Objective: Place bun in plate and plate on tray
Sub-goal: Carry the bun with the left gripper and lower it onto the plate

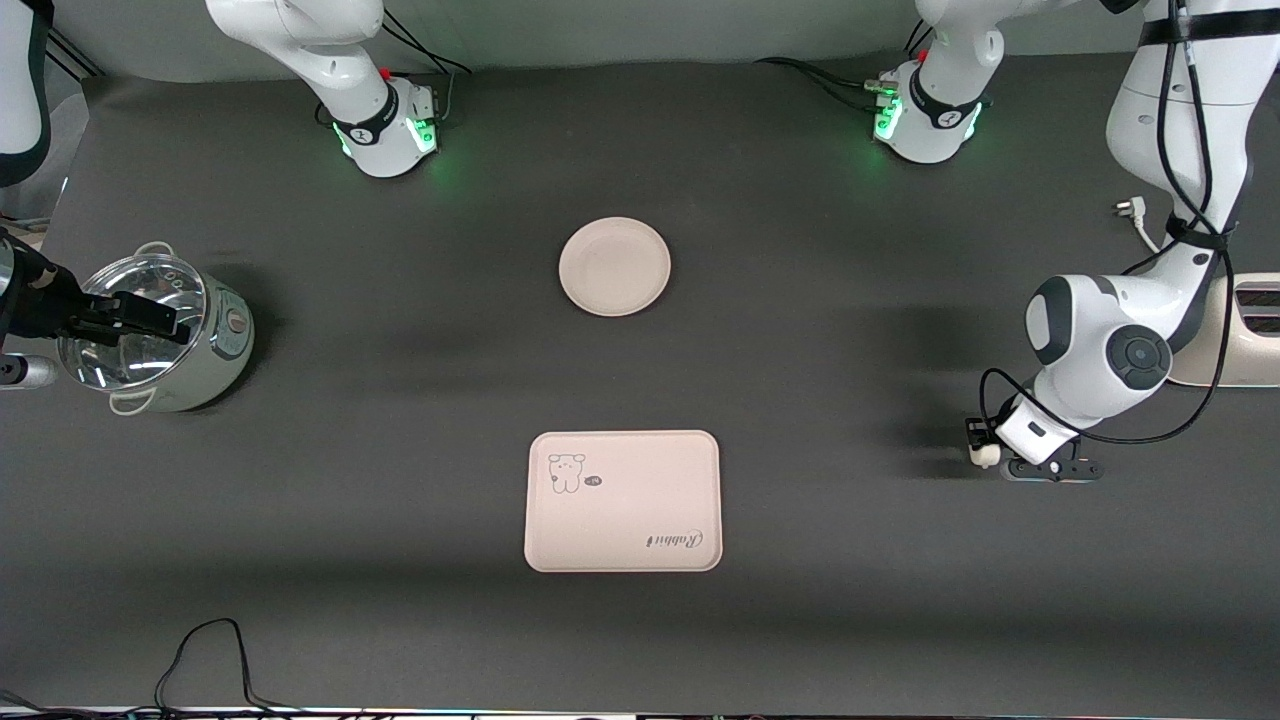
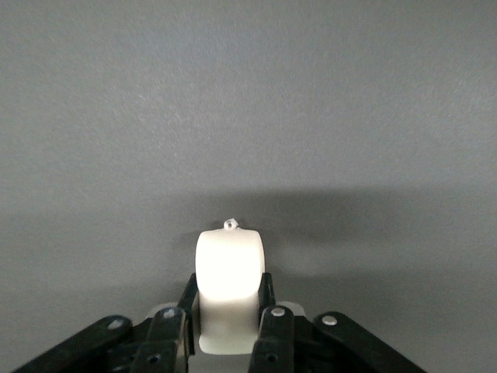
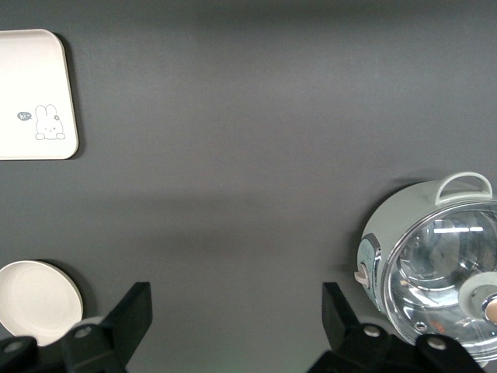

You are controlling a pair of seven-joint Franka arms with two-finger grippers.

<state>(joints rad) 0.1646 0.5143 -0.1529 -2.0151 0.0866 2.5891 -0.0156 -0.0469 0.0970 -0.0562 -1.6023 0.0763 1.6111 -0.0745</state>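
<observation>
Pinching the bun (image 2: pixel 228 268) on the table (image 1: pixel 800 330), the left gripper (image 2: pixel 227 311) is clamped tight; right gripper (image 3: pixel 237 318) gapes wide over a pot (image 1: pixel 190 350). Plate (image 1: pixel 614 267) and tray (image 1: pixel 622 500) sit apart.

Dark grey matte cloth-covered table (image 1: pixel 400 620), soft shadow bands across it; green light glow on the cloth along its upper edge; black cable (image 1: pixel 200 650) loops at its front-camera edge.

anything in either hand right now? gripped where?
Left hand is shut on the bun, fingers on its two sides. Right hand open, holding nothing.
</observation>
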